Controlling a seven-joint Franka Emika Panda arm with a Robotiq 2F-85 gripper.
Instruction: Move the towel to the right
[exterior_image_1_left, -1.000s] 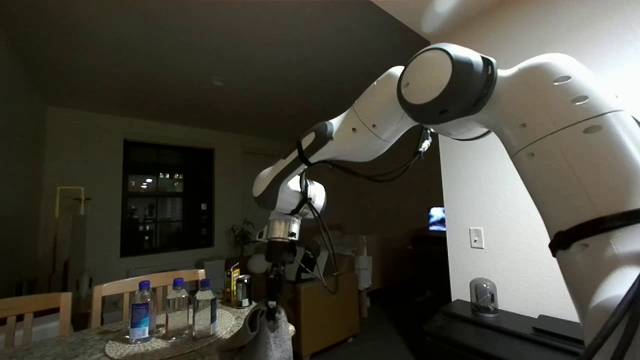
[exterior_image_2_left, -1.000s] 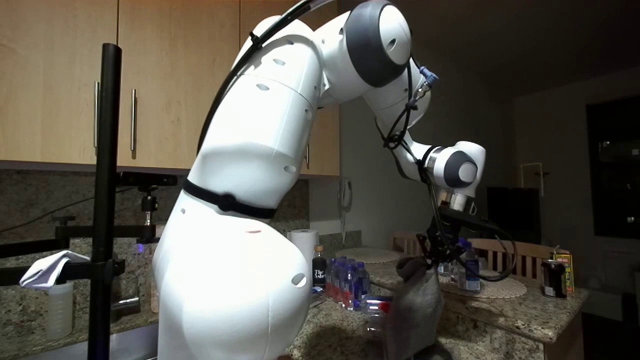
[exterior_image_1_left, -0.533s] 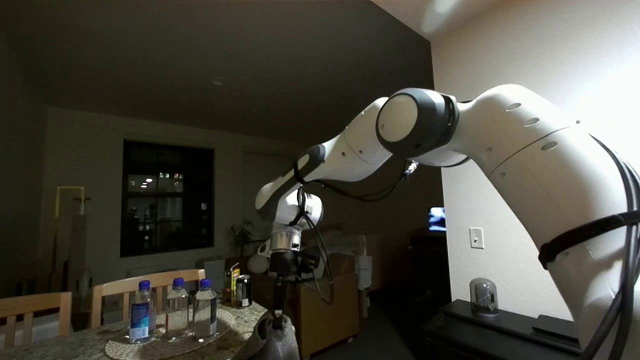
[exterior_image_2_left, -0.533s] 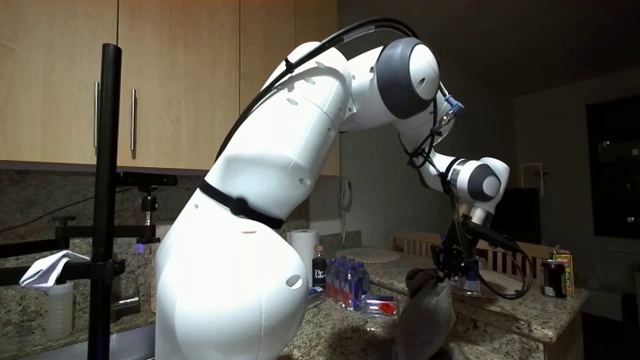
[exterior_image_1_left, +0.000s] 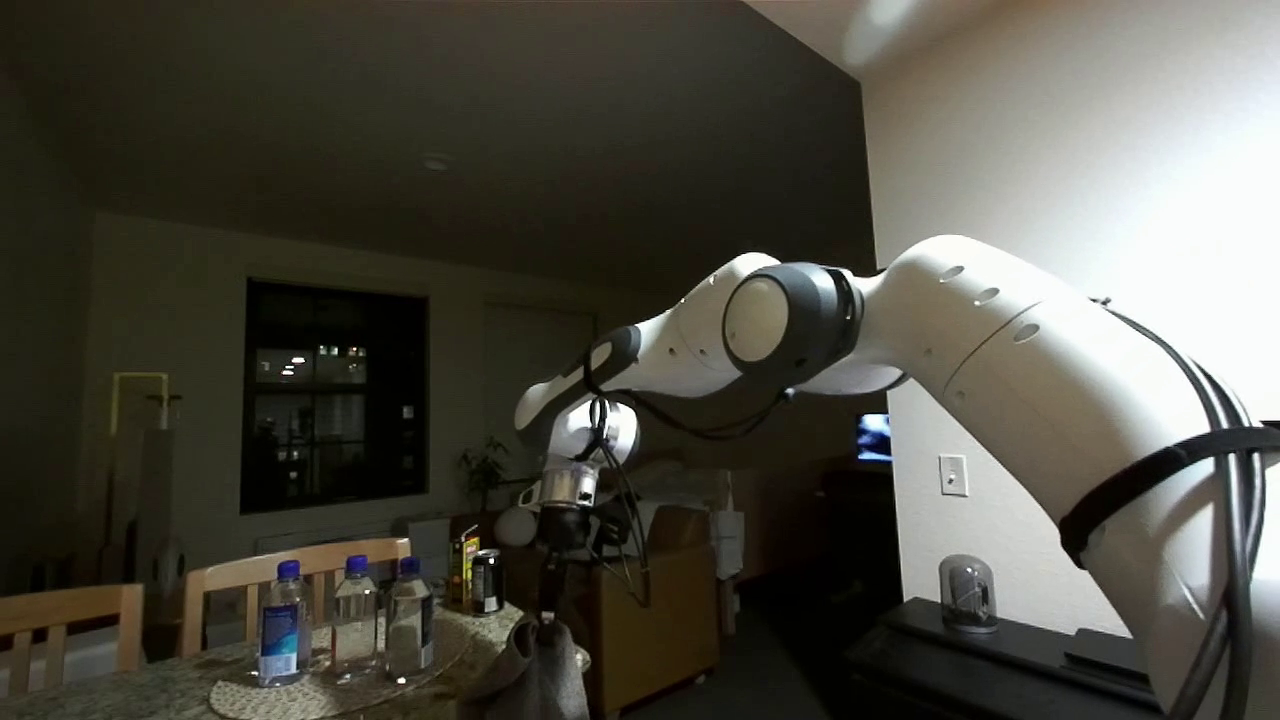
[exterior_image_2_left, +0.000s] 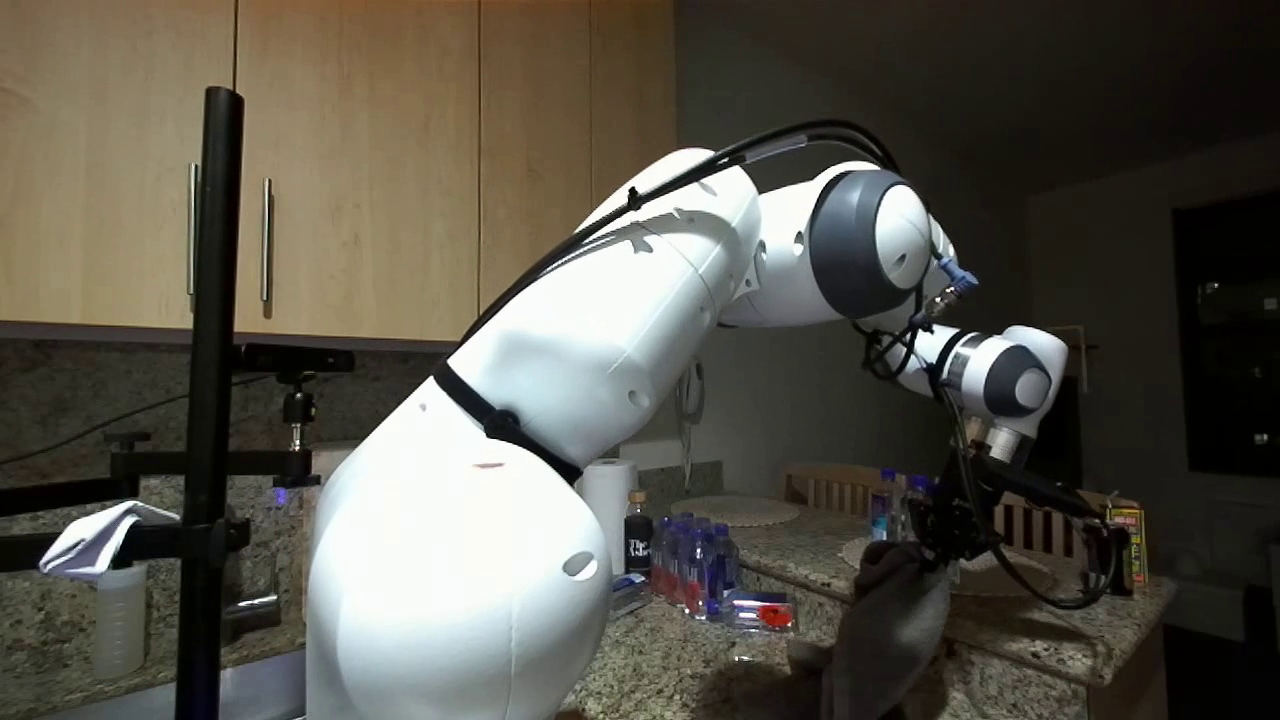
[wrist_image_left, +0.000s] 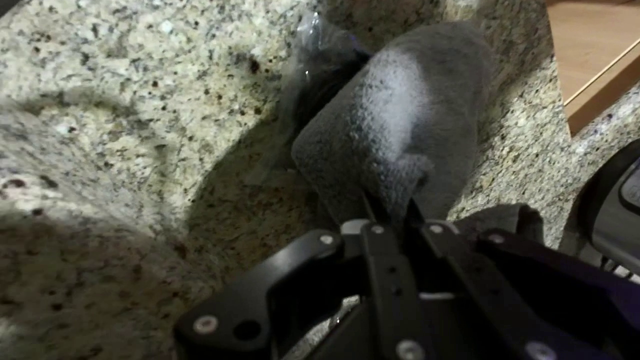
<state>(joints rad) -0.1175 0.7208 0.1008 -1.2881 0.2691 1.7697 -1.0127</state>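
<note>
The grey towel (wrist_image_left: 400, 115) hangs bunched from my gripper (wrist_image_left: 392, 212). In the wrist view the two fingers are closed on a pinched fold of it, and the rest spreads out over the speckled granite counter (wrist_image_left: 165, 100). In both exterior views the towel (exterior_image_1_left: 540, 675) (exterior_image_2_left: 890, 630) hangs down below the fingers of the gripper (exterior_image_1_left: 547, 615) (exterior_image_2_left: 935, 555). Its lower end is cut off by the frame in an exterior view. I cannot tell whether it touches the counter.
Clear bottles (exterior_image_1_left: 285, 630) stand on a placemat (exterior_image_1_left: 240, 697), with a dark can (exterior_image_1_left: 487, 582) beyond. More bottles (exterior_image_2_left: 695, 565) and a plastic package (exterior_image_2_left: 757, 610) sit on the lower counter. A clear plastic thing (wrist_image_left: 315, 60) and a black device (wrist_image_left: 615, 205) lie near the towel.
The arm has leaned forward and its elbow has come down. In an exterior view the gripper and the held towel have moved right and slightly down. The grip stays closed on the towel.
</note>
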